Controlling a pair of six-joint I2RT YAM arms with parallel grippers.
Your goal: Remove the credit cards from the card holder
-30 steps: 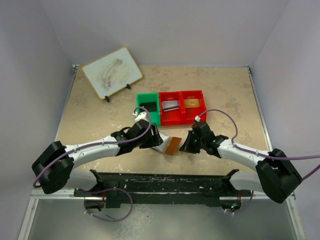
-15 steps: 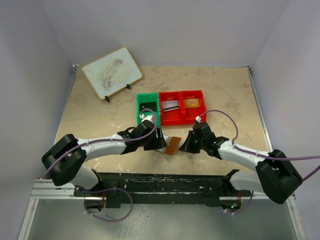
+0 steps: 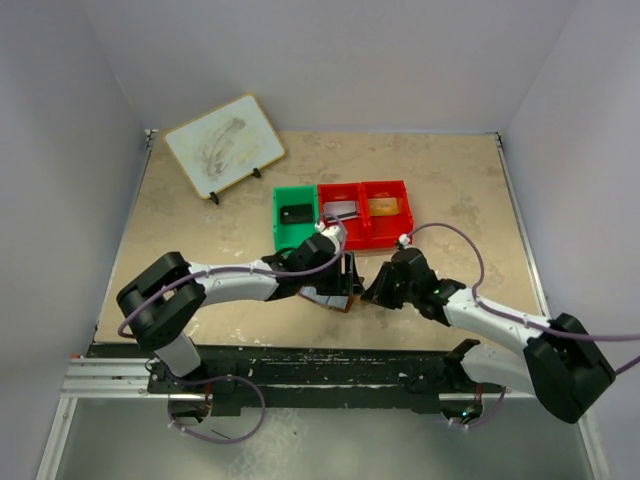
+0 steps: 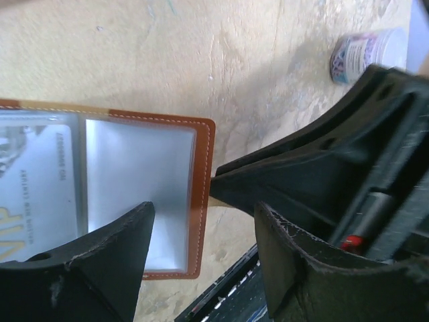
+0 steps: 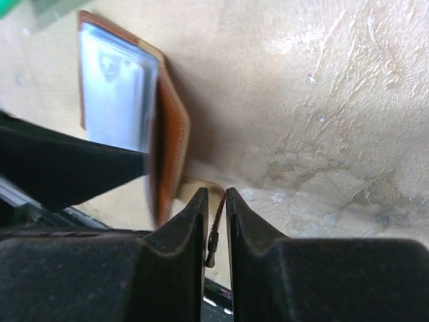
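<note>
A pale, stone-look table top sits inside plain grey walls. The card holder lies open on it with its right side tilted up, between the two arms. It is brown with see-through pockets. A card with writing on it shows in one pocket. The pocket next to it looks empty.

The left gripper hangs right over the card holder, above its outer edge. Its jaws stand wide apart and hold nothing. The right gripper is just beside the card holder, where the little side tab sticks out. Its jaws are almost together with the tab between them. I cannot tell if they squeeze the tab or have let it loose.

Behind the card holder, farther from the arms, a green bin and a red bin sit touching each other. Far behind it, to the left, a white board stands on small feet.

I think the job now is to get that card out of its pocket. To do it well, the right gripper should hold the tab down so the card holder does not slide. The left gripper should move over the card, come down softly, pinch only the card and not the clear cover, and pull it straight out. A crooked pull could drag the whole holder along.
</note>
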